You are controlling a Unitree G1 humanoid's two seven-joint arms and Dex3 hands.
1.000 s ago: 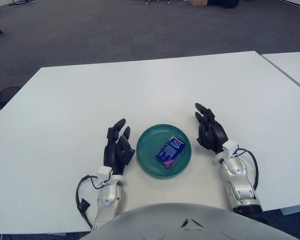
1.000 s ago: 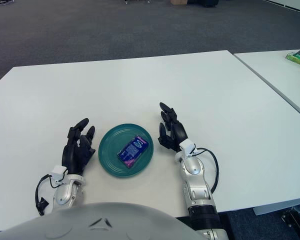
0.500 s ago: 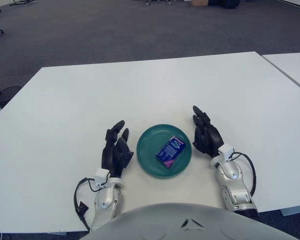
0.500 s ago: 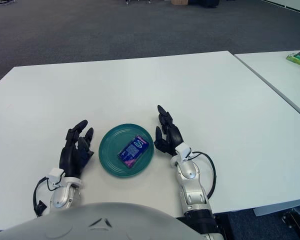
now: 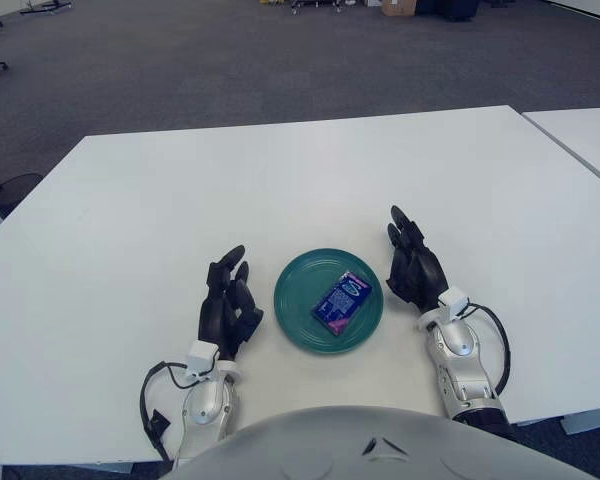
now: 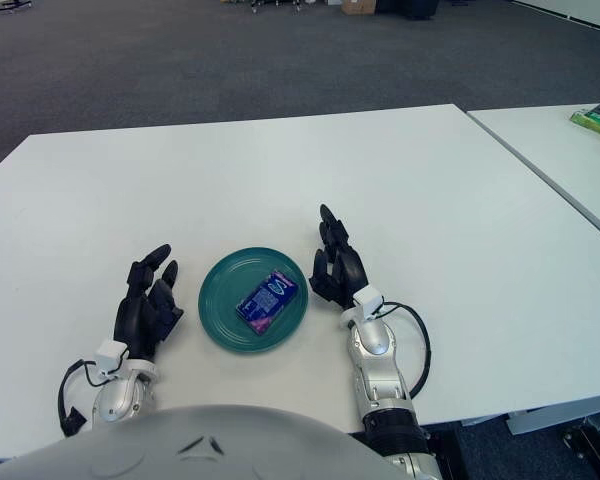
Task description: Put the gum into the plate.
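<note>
Teal and round, the plate [image 5: 328, 298] sits on the white tabletop [image 5: 280, 190] close to its near edge, roughly midway between the left and right edges. We see the gum [image 5: 341, 301] lying flat inside it, a small blue and purple packet resting a little right of the plate's centre, its long side angled toward the far right corner of the tabletop. Nothing is touching the packet.

We have 2 hands in view, 1 on each side of the plate. Our left hand [image 5: 228, 305] shows just left of the plate's rim, near the front edge of the tabletop, with its dark fingers [image 5: 225, 270] extended and loosely spread, pointing toward the far edge. It grips nothing. Our right hand [image 5: 412, 268] shows just right of the plate, close to the rim but apart from it, its fingers [image 5: 401, 229] likewise stretched out and relaxed, aimed away from us, with nothing in its grasp. Neither palm touches the tabletop.

Silver forearms with black cables run back from both wrists toward the near edge, where the rounded grey top of our torso [image 5: 380, 445] fills the bottom of the view. A second white table [image 6: 570, 150] stands off the right edge, with a green object [image 6: 598, 119] lying on it, and grey carpet [image 5: 230, 60] stretches beyond the far edge.
</note>
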